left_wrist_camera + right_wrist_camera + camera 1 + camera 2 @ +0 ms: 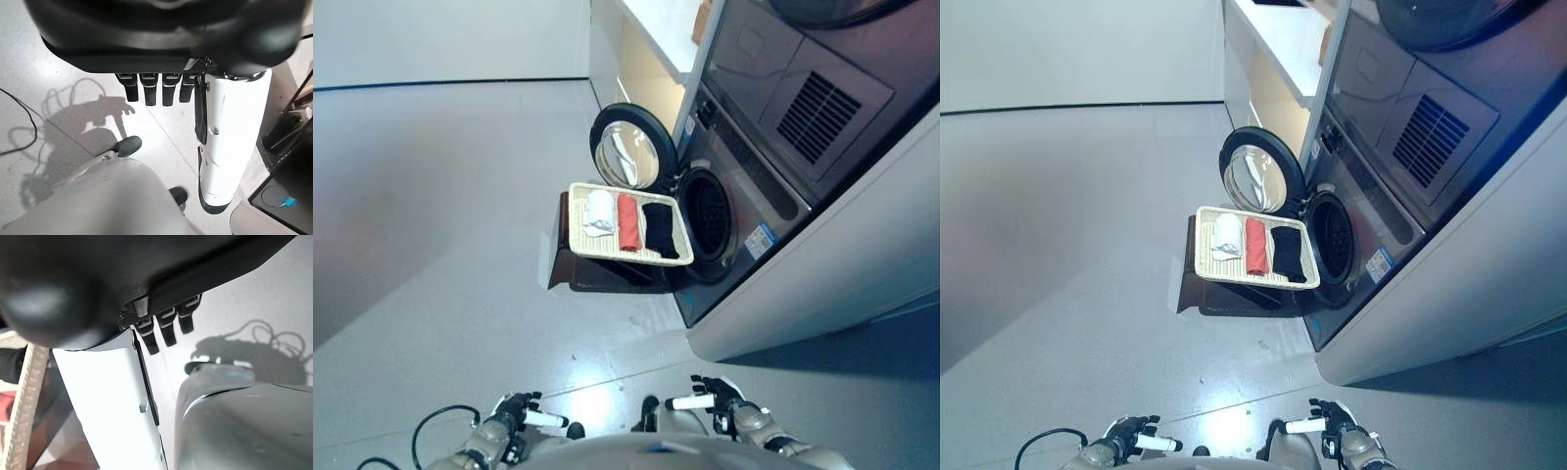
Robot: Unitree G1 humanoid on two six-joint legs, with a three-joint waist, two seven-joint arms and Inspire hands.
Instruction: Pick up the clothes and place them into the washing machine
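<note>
Three folded clothes, a white one (599, 212), a red one (627, 221) and a black one (659, 229), lie side by side in a cream basket (579, 223) on a dark stand (597, 271), just in front of the washing machine (744, 186), whose round door (628, 147) hangs open. Well back from them, the left hand (514, 411) and right hand (717, 397) hover high over the floor (440, 225), fingers relaxed and holding nothing.

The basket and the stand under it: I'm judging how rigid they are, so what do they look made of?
The basket looks like cream plastic or woven material; its rim shows a fine lattice pattern. The stand looks like dark brown glossy wood or laminate, since its surface shows a sheen. Neither can be settled from this distance.
</note>
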